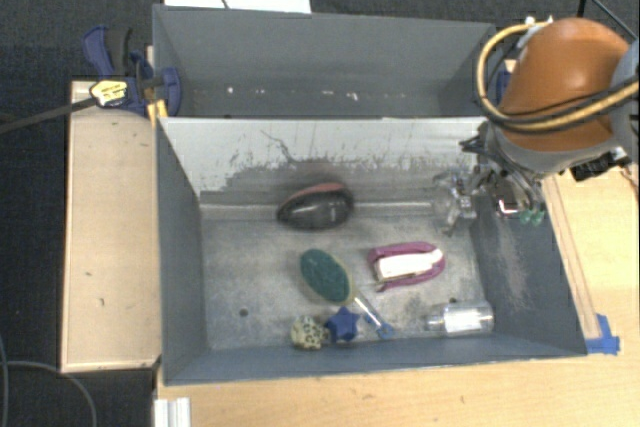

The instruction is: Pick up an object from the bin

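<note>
**Gripper low at the bin's right rear, beside the purple clip**

Along the front wall of the bin [245, 260] lies a small cluster: a speckled yellowish lump [310, 333], a blue star [344, 325] touching it on the right, and a thin pale stick [370, 315] slanting past the star on its right. Well to their right, also by the front wall, lies a clear tube [460, 320] on its side.

Mid-floor, a green oval [325, 275] sits just behind the star. To its right, apart from it, is a purple-and-white clip [407, 265], lying flat.

Farther back, a dark oval [315, 207] with a reddish top rests against the foot of the back wall, left of centre.

The gripper [462, 200] hangs at the right rear, close to the back wall, over bare floor. The clip is the thing nearest it, just in front and to the left, not touching. Whether the gripper is spread or closed I cannot tell. The arm's orange cover [560, 80] bulges above the bin's right rim.
</note>
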{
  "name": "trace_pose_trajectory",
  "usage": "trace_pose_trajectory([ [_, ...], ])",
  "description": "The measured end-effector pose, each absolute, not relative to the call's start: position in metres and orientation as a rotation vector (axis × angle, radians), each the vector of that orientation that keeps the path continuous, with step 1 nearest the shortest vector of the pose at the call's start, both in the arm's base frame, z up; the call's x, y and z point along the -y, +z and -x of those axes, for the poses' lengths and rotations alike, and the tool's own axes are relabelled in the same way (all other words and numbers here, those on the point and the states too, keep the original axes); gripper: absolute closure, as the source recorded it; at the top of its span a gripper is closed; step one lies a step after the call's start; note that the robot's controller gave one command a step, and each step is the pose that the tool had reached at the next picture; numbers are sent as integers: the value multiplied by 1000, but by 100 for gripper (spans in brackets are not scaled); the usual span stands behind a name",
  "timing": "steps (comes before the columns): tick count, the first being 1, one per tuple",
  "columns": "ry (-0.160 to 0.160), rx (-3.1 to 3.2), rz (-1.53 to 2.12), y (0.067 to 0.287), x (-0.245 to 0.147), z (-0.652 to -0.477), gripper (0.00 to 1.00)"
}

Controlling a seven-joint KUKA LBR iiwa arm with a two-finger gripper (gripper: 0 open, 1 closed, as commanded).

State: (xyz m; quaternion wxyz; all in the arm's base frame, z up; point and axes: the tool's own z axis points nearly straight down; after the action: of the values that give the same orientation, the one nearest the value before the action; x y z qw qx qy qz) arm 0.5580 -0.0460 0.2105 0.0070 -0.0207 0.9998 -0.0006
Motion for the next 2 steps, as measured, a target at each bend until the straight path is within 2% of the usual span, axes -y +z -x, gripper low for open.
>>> trace_pose_trajectory([
  [1,3,-3141,-96,158,16,-579,100],
  [2,1,-3138,-100,160,17,-579,0],
])
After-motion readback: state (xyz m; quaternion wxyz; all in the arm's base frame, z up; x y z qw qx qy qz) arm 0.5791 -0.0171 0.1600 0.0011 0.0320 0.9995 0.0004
